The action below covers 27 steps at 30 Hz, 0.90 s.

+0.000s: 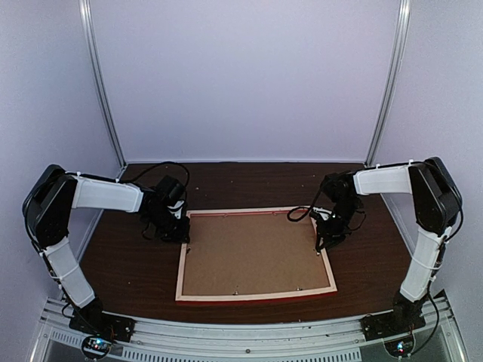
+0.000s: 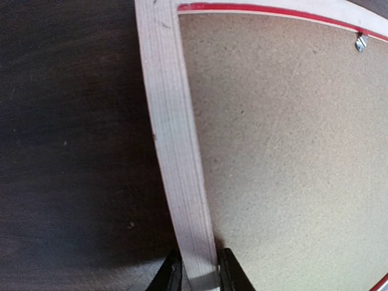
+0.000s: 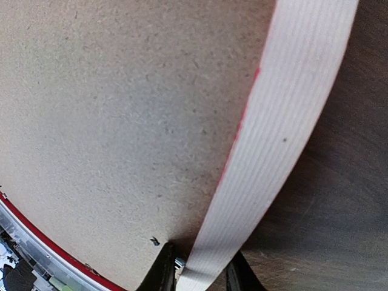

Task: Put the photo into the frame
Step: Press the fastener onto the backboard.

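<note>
The left gripper (image 1: 179, 228) is pinching one side rail of the frame (image 1: 256, 296), the right gripper (image 1: 323, 245) is clamping the opposite rail. The frame is lying back-up on the table (image 1: 132, 264) between them, with the brown backing board (image 1: 253, 253) sitting inside.

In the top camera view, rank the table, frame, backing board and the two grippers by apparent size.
1. table
2. frame
3. backing board, lying inside it
4. left gripper and right gripper: smallest, they look about alike
</note>
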### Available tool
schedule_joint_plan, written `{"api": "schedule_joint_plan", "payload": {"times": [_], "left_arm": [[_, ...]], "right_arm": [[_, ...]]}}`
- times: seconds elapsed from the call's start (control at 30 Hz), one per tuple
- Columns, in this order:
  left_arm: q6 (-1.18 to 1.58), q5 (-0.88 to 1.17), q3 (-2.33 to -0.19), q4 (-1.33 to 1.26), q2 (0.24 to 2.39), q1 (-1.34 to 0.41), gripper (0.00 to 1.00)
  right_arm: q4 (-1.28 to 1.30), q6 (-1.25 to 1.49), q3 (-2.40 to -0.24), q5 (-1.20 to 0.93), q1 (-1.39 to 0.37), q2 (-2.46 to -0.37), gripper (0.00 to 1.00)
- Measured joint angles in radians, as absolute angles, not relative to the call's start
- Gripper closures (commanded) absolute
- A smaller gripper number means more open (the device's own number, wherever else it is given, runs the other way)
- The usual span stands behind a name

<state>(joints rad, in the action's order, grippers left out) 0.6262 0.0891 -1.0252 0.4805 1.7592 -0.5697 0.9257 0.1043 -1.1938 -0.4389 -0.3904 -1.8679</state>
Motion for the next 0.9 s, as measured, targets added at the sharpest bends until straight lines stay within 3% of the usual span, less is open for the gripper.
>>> {"api": "schedule_joint_plan", "payload": {"times": [0.43,0.7,0.9], "left_arm": [[0.625,0.088,-1.025,0.482,1.759,-0.57,0.77],[0.625,0.088,-1.025,0.482,1.759,-0.57,0.77],[0.625,0.088,-1.025,0.482,1.759,-0.57,0.77]], "right_arm": [[0.915,0.109,-1.179,-0.525,-0.359,-1.868,0.53],[0.922,0.115,-1.143,-0.542,-0.349,-1.837,0.48],[0.925,0.12,-1.125,-0.541,-0.349,-1.813,0.52]]}}
